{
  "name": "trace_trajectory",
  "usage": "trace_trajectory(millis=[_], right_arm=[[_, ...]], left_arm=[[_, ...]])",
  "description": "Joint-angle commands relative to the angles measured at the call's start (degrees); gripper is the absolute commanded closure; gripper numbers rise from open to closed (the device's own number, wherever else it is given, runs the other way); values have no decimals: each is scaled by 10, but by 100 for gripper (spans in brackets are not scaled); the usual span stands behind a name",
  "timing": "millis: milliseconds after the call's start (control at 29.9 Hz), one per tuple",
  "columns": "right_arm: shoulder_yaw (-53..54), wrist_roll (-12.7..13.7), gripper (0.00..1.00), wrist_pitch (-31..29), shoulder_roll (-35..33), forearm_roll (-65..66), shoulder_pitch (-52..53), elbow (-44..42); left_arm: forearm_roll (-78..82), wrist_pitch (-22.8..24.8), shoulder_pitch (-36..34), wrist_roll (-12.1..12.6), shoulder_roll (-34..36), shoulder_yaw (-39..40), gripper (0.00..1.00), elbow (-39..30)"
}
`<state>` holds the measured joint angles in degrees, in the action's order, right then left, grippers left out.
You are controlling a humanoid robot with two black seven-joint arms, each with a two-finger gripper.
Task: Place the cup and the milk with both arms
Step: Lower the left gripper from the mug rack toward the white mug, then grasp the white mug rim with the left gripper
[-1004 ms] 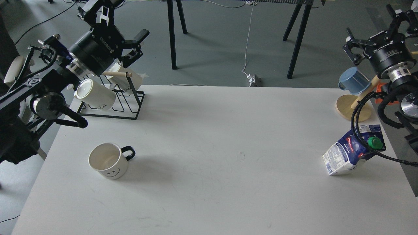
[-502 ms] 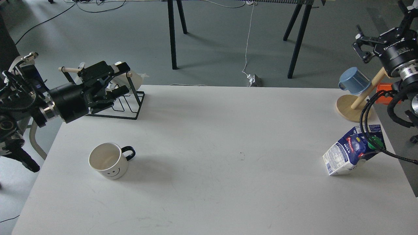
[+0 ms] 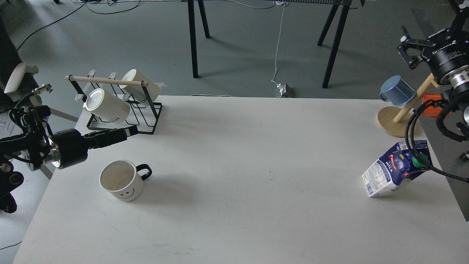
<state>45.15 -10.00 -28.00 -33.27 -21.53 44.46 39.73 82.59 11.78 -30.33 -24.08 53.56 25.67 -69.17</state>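
The cup [image 3: 122,181], a white mug with a black handle and a smiley face, stands upright at the table's front left. My left gripper [image 3: 131,131] reaches in from the left, pointing right, just behind and above the cup and apart from it. It is seen side-on, so its fingers cannot be told apart. The milk [image 3: 394,170], a blue and white carton with a green cap, stands upright at the table's right edge, with a black cable crossing in front of it. My right gripper [image 3: 427,22] is open and empty, high at the top right, far above the milk.
A black wire rack [image 3: 146,126] with two white mugs [image 3: 108,106] stands at the back left, right behind my left gripper. A blue cup [image 3: 395,90] hangs on a wooden stand [image 3: 390,123] at the back right. The white table [image 3: 238,183] ends near the milk.
My left arm has swung down from above the rack to low by the cup, its gripper now pointing right. My right gripper has risen slightly up and to the right.
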Motion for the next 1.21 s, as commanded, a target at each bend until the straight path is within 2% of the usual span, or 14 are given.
trace_trajectory(millis=[0,201,268,402,569,670,904,1172], right_arm=[[0,1,1,0,1,0,-1,0],[-1,0,1,0,1,1,-3,0],[-1,0,1,0,3,1,-3,0],[-1,0,1,0,7,1,-3,0],[-2,1,1,0,5,2,-1,0],[-4,1,1,0,3,3,-1,2],[-4,1,1,0,8,3,3,1],[-5,1,1,0,8,3,2,0]], left_arm=[[92,-58,5,1,3,-25,1,11],[189,-160,45,-6,6,-44,9,55],[194,-172,56,-13,5,-45,11,80],[194,-192,58,-11,-8,-54,11,126],[194,-225,58,-5,-13,-96,13,130],[193,-235,58,8,-15,-100,16,134],[194,-235,58,7,-26,-101,43,141],[194,-235,59,5,-27,-102,56,141]])
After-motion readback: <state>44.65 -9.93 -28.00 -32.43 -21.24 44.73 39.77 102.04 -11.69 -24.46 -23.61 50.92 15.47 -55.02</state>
